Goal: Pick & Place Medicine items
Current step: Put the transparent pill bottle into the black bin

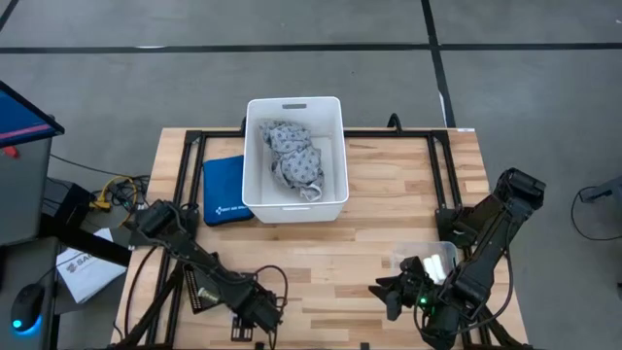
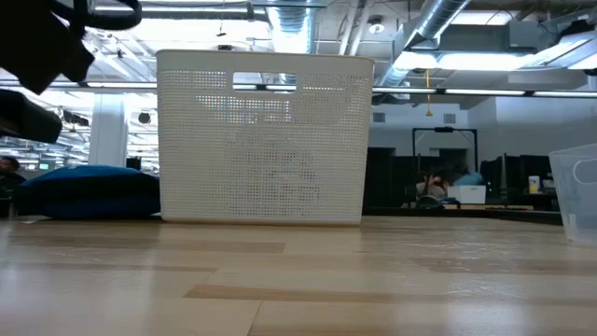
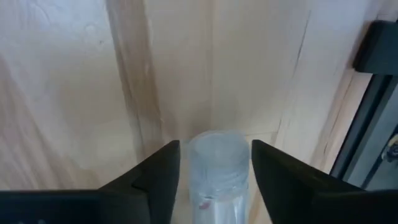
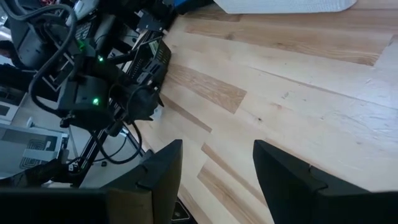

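In the left wrist view one medicine item (image 3: 217,171), a small pale translucent cylinder, stands between my left gripper's (image 3: 216,180) two dark fingers above the wooden table. My left gripper (image 1: 258,311) is low at the table's near edge, left of the middle, and open. My right gripper (image 1: 394,290) (image 4: 217,180) is open and empty, raised near the table's near edge on the right. I see other white items in a clear container on the right. The white bin (image 1: 294,160) (image 2: 266,140) stands at the far middle with a grey patterned cloth bundle (image 1: 294,156) inside. My left gripper has one finger (image 3: 158,177) on each side of the cylinder's wall (image 3: 194,174), with the fingers lying along it. Only a thin gap shows on each side, and I cannot tell whether they touch it.
A blue pouch (image 1: 224,192) (image 2: 93,191) lies against the bin's left side. A clear plastic container (image 1: 432,258) (image 2: 576,187) stands on the right near my right arm. Bare wood (image 1: 330,253) lies between the bin and the grippers. Black frame rails (image 1: 190,165) border the table.
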You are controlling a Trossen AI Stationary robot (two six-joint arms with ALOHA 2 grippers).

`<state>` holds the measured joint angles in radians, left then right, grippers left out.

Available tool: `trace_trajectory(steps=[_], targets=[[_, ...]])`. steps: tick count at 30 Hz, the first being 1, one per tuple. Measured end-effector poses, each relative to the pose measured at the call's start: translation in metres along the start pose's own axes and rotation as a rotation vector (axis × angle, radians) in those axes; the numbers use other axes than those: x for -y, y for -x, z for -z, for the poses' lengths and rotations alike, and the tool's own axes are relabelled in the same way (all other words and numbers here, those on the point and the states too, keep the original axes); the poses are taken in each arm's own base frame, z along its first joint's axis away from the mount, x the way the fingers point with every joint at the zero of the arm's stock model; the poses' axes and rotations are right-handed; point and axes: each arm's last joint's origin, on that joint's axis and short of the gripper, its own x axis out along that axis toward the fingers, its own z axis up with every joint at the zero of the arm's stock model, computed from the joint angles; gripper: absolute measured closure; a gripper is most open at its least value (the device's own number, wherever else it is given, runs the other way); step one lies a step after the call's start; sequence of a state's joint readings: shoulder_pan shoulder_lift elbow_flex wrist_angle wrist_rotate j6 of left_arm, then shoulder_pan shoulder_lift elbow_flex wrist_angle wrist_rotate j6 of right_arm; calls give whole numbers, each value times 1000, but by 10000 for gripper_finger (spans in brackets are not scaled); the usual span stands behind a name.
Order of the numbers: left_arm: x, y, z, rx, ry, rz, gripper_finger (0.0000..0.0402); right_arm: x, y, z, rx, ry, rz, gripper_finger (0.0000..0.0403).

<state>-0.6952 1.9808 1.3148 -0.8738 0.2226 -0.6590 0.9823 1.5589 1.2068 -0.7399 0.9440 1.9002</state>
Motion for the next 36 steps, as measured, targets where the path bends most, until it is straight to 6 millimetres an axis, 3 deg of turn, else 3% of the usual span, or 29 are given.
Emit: trace_trajectory(steps=[7,13,18,22,26,30,36], targets=[[-3,-4,3,-29,-25,5,279,1,5,4,-12,12,-8,210],[-6,1,-1,-6,-32,16,279,1,5,3,-12,13,-6,210],[-13,34,-11,123,-8,95,275,1,5,3,-11,14,-6,210],[-31,76,-11,258,55,122,277,1,5,3,-8,14,-7,210],[-56,113,9,260,142,68,276,1,5,3,-8,14,-8,210],[-71,133,41,185,200,-20,276,1,5,3,7,13,-13,210],[-77,114,87,142,339,-27,275,1,5,2,23,12,-20,210]])
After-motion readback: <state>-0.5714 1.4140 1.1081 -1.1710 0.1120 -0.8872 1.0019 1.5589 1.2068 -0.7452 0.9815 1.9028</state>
